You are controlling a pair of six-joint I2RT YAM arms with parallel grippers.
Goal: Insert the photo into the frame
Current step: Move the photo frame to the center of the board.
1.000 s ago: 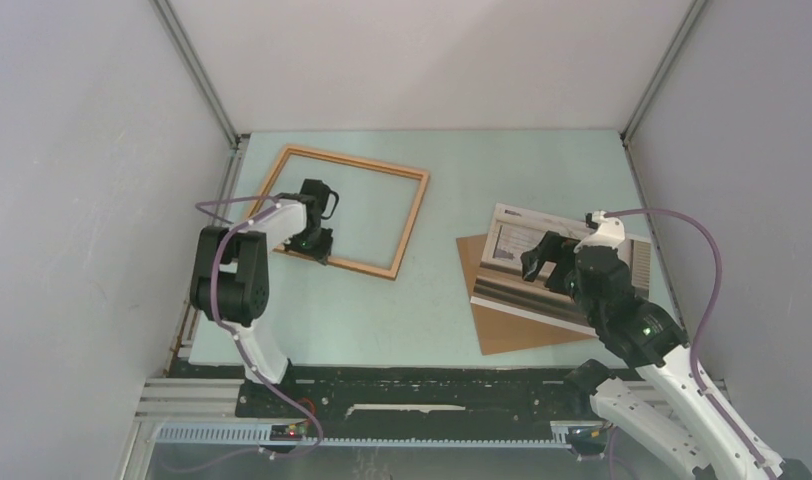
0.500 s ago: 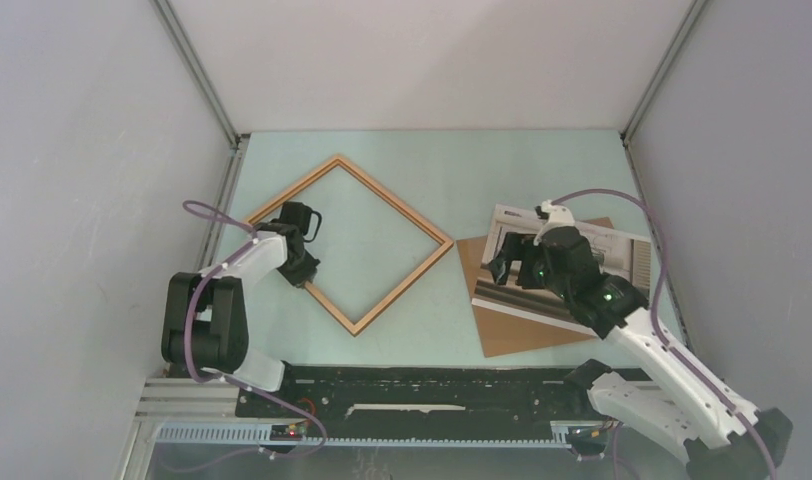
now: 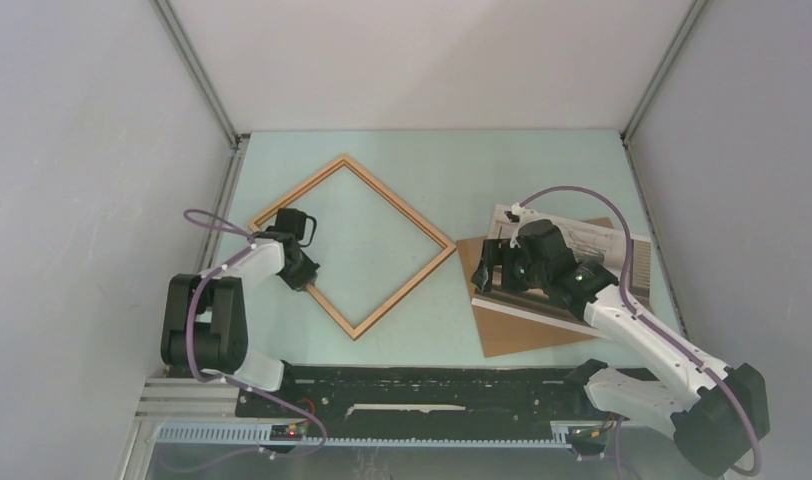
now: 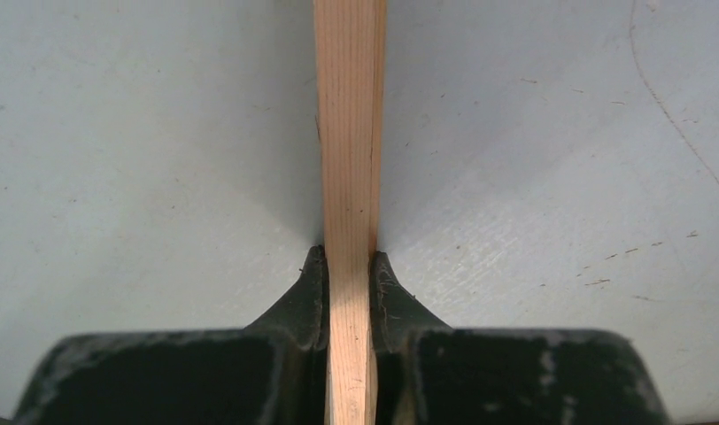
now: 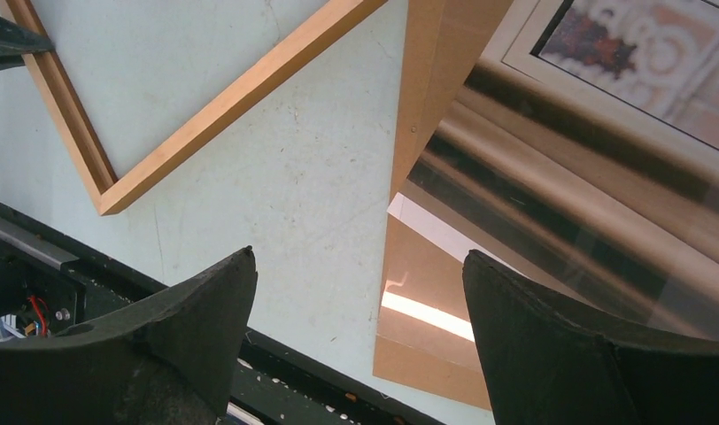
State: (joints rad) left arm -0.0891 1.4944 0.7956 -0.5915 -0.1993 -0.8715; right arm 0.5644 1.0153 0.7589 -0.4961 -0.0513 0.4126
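Photo (image 3: 597,240) lies face up on the brown board (image 3: 522,335), right under the right fingers (image 5: 205,301), which gape wide and hold nothing. Its near corner sits just beyond the two tips, in line with the gap. The rest spreads off towards the right-hand finger, and the striped long edge runs slantwise across the gap. Across the way, the left fingers (image 4: 387,283) are pinched tight on one rail of the frame (image 3: 399,200), which lies flat on the worktop (image 3: 432,160), well apart from the photo. To my eye the right arm is nearer and must catch that corner.
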